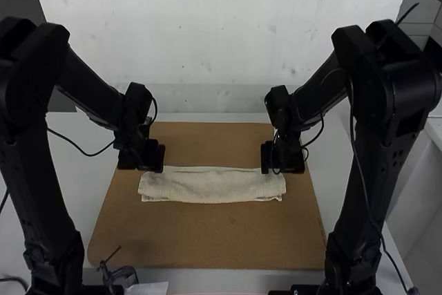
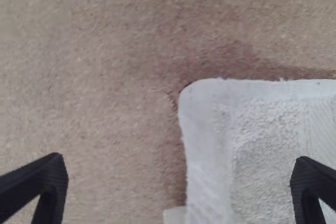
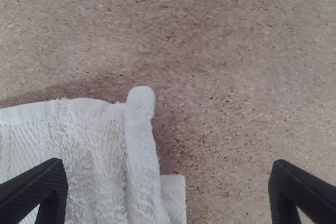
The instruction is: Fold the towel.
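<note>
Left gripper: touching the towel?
Cannot tell. In the left wrist view, the left gripper stands open, one finger overlapping the towel, the other the brown board; neither contact nor a gap beneath shows plainly.

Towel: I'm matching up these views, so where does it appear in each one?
High view: towel, a pale strip across the board.
Left wrist view: one end, with a rounded corner, by the left claw.
Right wrist view: the other end, by the right claw.
Shared landmark: the brown board beneath it.
</note>
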Available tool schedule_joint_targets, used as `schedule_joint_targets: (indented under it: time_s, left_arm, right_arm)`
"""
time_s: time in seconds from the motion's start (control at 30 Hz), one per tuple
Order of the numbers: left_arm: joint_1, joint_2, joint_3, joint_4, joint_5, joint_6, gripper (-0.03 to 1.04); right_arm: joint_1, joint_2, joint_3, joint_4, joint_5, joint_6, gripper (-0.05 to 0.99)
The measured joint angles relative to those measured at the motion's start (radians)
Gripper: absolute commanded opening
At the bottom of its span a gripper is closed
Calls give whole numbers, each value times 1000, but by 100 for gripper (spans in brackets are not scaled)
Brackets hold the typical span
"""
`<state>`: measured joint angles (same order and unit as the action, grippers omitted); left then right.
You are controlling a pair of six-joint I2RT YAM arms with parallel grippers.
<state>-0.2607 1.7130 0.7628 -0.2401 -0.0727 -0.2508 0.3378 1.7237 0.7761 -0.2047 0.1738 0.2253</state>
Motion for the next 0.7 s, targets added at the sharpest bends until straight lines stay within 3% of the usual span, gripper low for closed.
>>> schedule_joint_targets:
  time_s: [0.33,0.5,0.7]
  left_arm:
    - [114,-242,0,-38,32,11,100]
    - [123,-299,0,-63,37,19,99]
    - [123,-314,-19,-63,40,23,99]
  right_arm:
    - [-9,-133,7,-143,-108,80,81]
    - [-9,-133,7,-222,-144,114,81]
    - [-21,-102,6,-136,-161,126,81]
